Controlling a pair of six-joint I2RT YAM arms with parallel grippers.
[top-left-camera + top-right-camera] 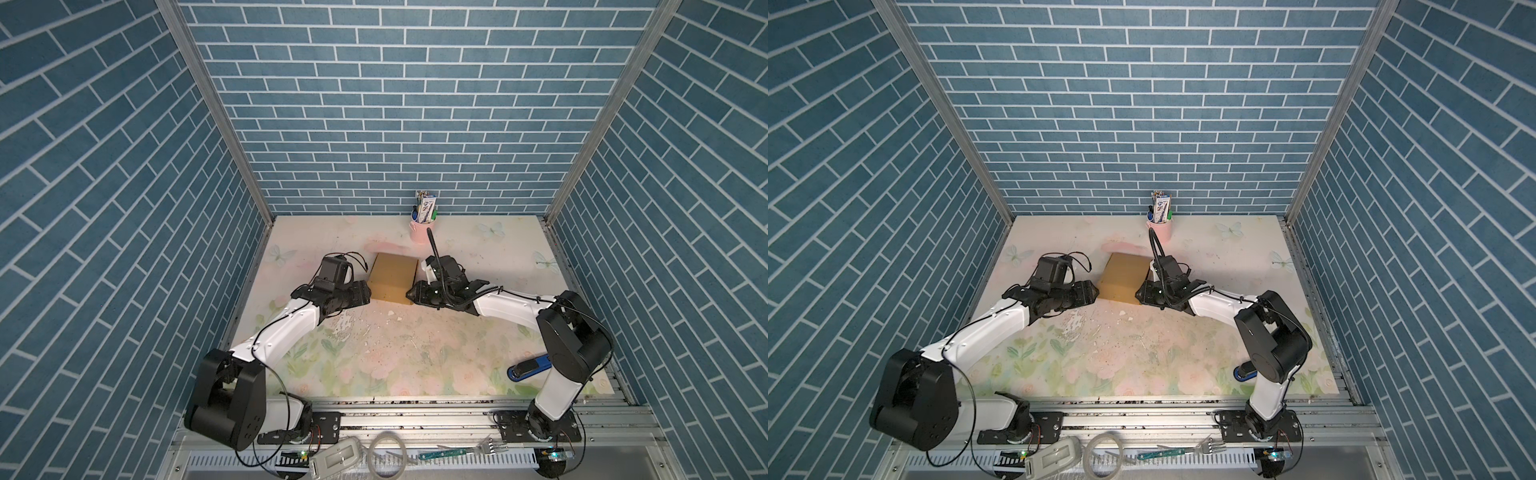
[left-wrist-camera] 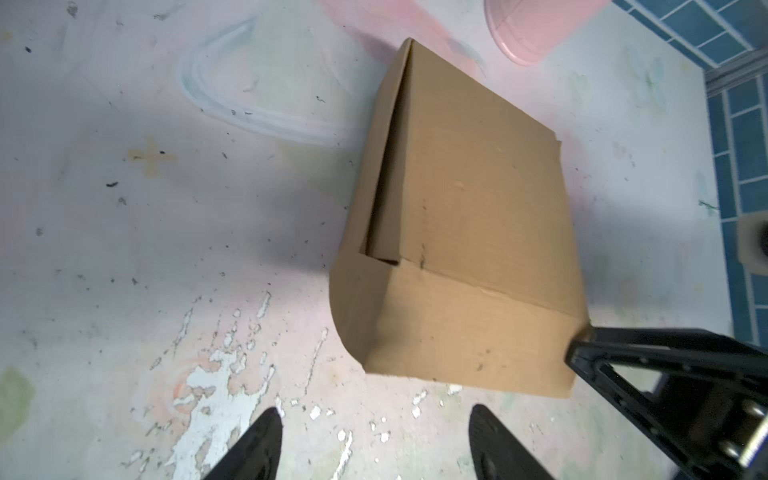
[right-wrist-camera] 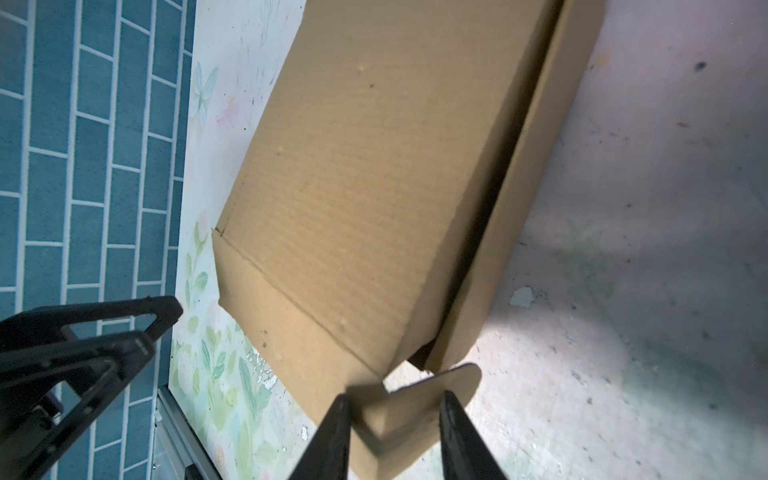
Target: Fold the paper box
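Sitting toward the back middle of the table, the paper box is folded up on a worn floral surface, with blue brick walls on three sides. The left claw gapes empty just off its near left corner. The right claw seems clamped on a loose flap at the near right corner. A pink cup stands just behind the box, and bare tabletop runs forward.

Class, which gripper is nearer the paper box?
Right. The right gripper has a flap of the paper box between its jaws; the left gripper sits open just short of it.
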